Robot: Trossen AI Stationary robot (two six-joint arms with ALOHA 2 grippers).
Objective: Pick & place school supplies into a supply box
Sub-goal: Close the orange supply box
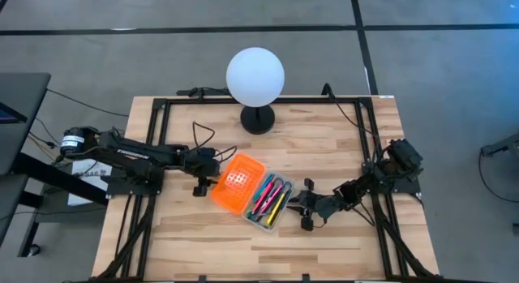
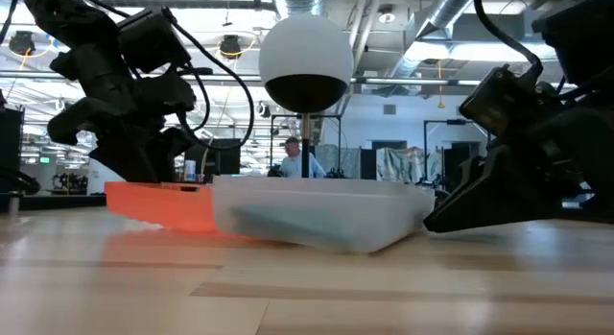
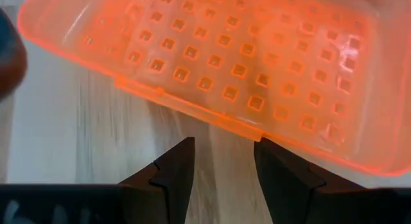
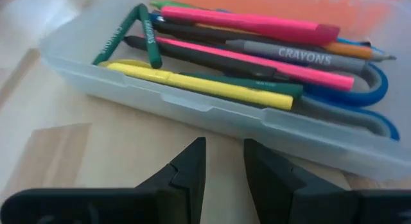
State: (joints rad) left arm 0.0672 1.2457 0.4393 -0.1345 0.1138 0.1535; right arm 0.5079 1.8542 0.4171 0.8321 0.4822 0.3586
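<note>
Flanking supply box (image 1: 270,203): left gripper (image 1: 199,184) spread at 9 o'clock by orange lid (image 1: 237,182), right gripper (image 1: 306,211) part-spread, empty, at 3 o'clock; risk: lid closing snags protruding pens (image 4: 247,22).

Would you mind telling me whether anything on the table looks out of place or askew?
Nothing looks spilled or damaged. The pencil case lies diagonally on the table with its orange lid swung open. The pens and scissors all lie inside. Both hands sit empty beside it, the left hand at the lid.

Around me, a pale wood table (image 1: 340,242), a grey floor (image 1: 454,64) with dark lines, a white round lamp (image 1: 255,75) ahead, far behind it a big room, ceiling pipes (image 2: 432,18), bright lights, a person (image 2: 293,157)
</note>
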